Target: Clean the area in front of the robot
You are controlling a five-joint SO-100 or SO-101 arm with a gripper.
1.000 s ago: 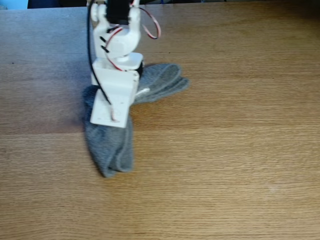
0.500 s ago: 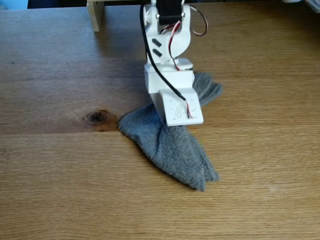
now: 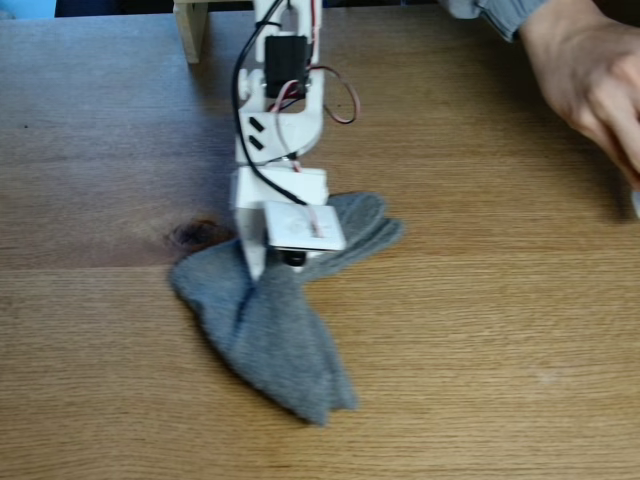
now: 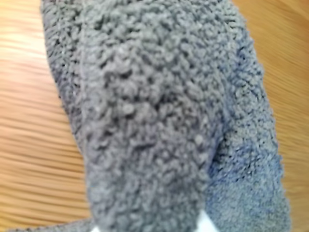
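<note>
Across the middle of the oak-grain worktop [image 3: 480, 330] in the fixed view, a grey terry cloth [image 3: 270, 330] lies crumpled, one lobe reaching toward the lower right of the picture and a smaller fold poking out to the right behind the arm. The robot [image 3: 280, 130], white plastic with black servo blocks and red, white and black wires looping off its side, leans down from the top edge so that its tool [image 3: 290, 258] presses into the cloth near its upper middle. From this angle the tool's fingers are buried under a flat white plate and the terry pile, so I cannot tell whether it is clenched on the fabric or merely resting on it. Just left of the arm's lower end, the dark oval knot [image 3: 195, 234] shows at the cloth's upper left edge, right above the plank seam that runs across the area being wiped. A pale wooden block [image 3: 190, 28] stands at the top, left of the arm. A person's hand [image 3: 590, 70] with a grey sleeve reaches in at the top right corner, well apart from the cloth. Seen from the wrist view, grey looped terry [image 4: 159, 111] bunches close to the lens, blurred wood grain shows on both sides, and a small white tip [image 4: 207, 224] sits at the bottom edge.
</note>
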